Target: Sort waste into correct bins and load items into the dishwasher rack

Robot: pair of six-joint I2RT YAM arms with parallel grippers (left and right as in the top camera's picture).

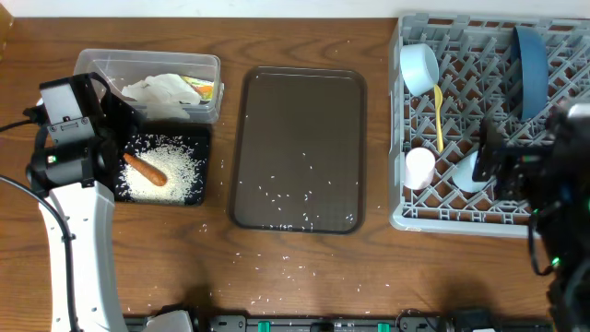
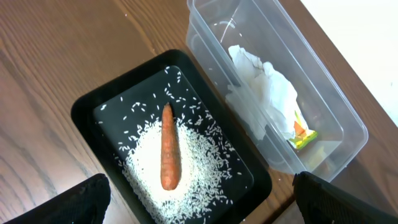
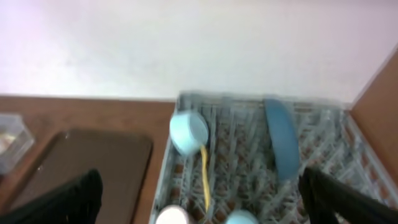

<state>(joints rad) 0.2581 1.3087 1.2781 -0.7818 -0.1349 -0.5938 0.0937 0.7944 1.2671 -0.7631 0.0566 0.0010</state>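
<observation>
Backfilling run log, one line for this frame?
carrot, rice: black tray | napkin: clear tub | left gripper, right gripper: open

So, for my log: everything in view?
clear plastic tub: 1, clear, left
crumpled paper napkin: 1, white, tub
small scrap: 1, yellow-green, tub
shallow tray: 1, black, beside tub
thin carrot: 1, orange, black tray
rice grains: many, white, trays, table
serving tray: 1, dark brown, centre
plastic lattice rack: 1, grey, right
small cups: 2, light-blue, white, rack
round plate: 1, dark-blue, rack
plastic spoon: 1, yellow, rack
bowl: 1, pale blue, rack
end effectors: 2, black, open
</observation>
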